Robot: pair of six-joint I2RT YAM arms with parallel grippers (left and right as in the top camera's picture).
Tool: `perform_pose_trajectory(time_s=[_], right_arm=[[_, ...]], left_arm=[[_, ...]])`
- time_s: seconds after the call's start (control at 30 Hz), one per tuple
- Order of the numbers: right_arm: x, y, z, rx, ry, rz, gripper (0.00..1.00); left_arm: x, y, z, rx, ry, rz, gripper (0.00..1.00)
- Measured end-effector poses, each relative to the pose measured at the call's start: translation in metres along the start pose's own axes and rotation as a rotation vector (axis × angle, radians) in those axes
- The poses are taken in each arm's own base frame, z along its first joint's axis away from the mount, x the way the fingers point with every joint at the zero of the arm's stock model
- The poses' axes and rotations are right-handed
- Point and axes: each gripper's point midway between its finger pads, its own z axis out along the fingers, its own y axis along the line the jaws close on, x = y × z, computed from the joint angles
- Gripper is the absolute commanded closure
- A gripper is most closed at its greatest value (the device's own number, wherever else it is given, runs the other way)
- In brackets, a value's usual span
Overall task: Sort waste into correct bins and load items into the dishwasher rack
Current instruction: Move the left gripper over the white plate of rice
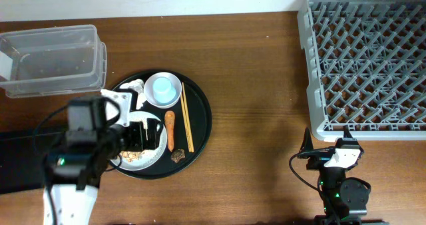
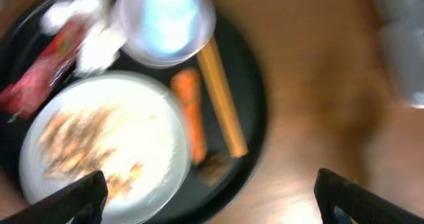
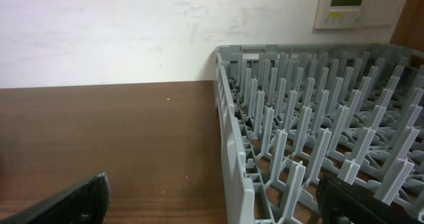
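Fingertips of my left pincer (image 2: 218,197) frame the bottom of the wrist view, spread wide with nothing between them. My right pincer (image 3: 218,201) is just as spread and empty. It sits by the near edge of the grey rack (image 3: 298,151), well apart from the mess.

Everything to sort sits on the round black tray (image 2: 255,98), below my left pincer. The white plate (image 2: 152,138) carries the rice scraps (image 2: 73,141). The red wrapper (image 2: 40,78) and the tissue (image 2: 86,25) lie at the plate's far side. The carrot piece (image 2: 189,111) lies between the plate and the chopsticks (image 2: 222,105), and the brown lump (image 2: 212,168) is at their near end. The bowl (image 2: 165,22) seems to hold the blue cup, though the blur leaves that unsure. The clear tub (image 1: 53,58) waits beyond the tray.

I judge the wrapper light, crinkly and slick, so I would pinch a free end. The tissue is soft and will squash anywhere. The plate is stiff, glazed and breakable, so I would grip it by the rim and keep it level until the rice is off.
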Motion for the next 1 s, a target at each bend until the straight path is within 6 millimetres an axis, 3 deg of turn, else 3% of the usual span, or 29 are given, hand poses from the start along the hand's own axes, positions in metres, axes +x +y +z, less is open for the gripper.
perform_pose_trajectory(time_s=[0.17, 0.3, 0.57, 0.63, 0.67, 0.73, 0.8, 1.0], right_arm=[[0.0, 0.0, 0.0, 0.0, 0.0, 0.0, 0.02], [0.0, 0.0, 0.0, 0.0, 0.0, 0.001, 0.02], [0.0, 0.0, 0.0, 0.0, 0.0, 0.0, 0.02], [0.0, 0.0, 0.0, 0.0, 0.0, 0.001, 0.02], [0.0, 0.0, 0.0, 0.0, 0.0, 0.0, 0.02], [0.0, 0.0, 0.0, 0.0, 0.0, 0.0, 0.02], [0.0, 0.0, 0.0, 0.0, 0.0, 0.0, 0.02], [0.0, 0.0, 0.0, 0.0, 0.0, 0.0, 0.02]], left_arm=[[0.014, 0.018, 0.033, -0.147, 0.147, -0.041, 0.01], [0.029, 0.027, 0.045, -0.186, 0.24, -0.07, 0.01], [0.045, 0.023, 0.065, -0.17, 0.353, -0.069, 0.02], [0.047, 0.016, 0.067, -0.171, 0.362, -0.038, 0.28], [0.048, 0.015, 0.068, -0.183, 0.364, -0.031, 0.32], [0.049, 0.017, 0.07, -0.229, 0.363, -0.025, 0.32], [0.051, 0.023, 0.072, -0.272, 0.367, -0.027, 0.39], [0.071, 0.036, 0.087, -0.331, 0.419, -0.057, 0.4]])
